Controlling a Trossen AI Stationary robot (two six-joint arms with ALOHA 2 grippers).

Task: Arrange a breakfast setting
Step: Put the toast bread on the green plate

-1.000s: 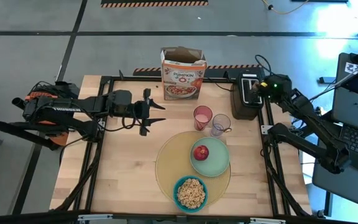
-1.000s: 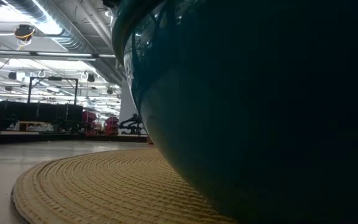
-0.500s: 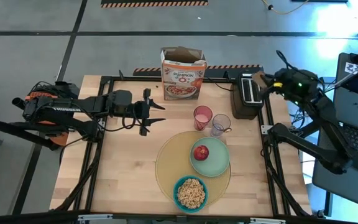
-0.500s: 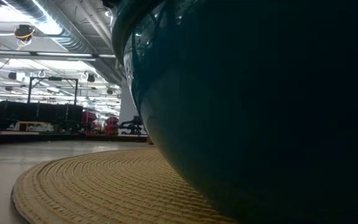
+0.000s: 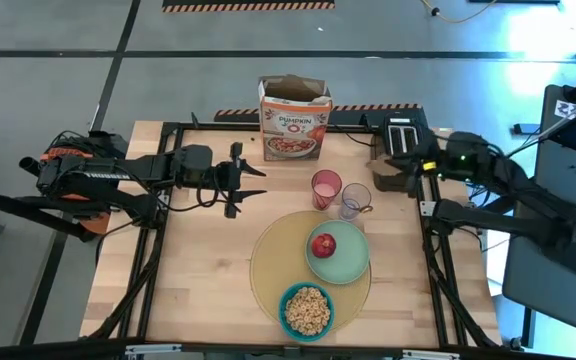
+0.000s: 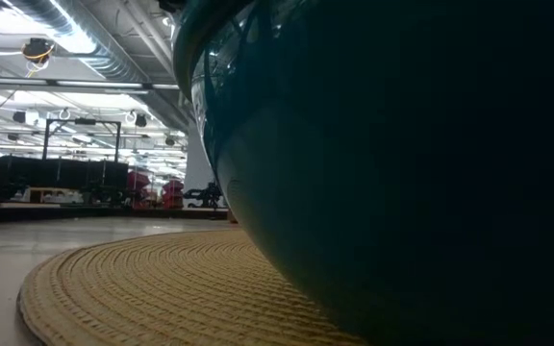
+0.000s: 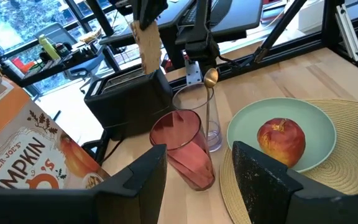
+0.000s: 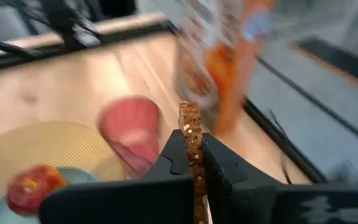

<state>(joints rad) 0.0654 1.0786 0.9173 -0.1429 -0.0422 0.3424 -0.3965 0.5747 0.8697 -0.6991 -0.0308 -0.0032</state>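
One slice of toast (image 8: 193, 149) pinched edge-on in right gripper (image 5: 393, 172), hovering by toaster (image 5: 400, 135), above table. Best carried level over mug (image 5: 354, 200) and cup (image 5: 325, 187), then laid flat on plate (image 5: 346, 262) beside apple (image 5: 323, 245); release low. Left gripper (image 5: 251, 178) parked open near cereal box (image 5: 294, 120).

Apple (image 5: 323, 245) on plate (image 5: 346, 262)

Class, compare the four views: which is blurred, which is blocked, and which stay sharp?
Right wrist view: background smeared, though the toast in the right claw reads clearly. Low view: the blue bowl fills and darkens the frame. High and left wrist views are sharp.
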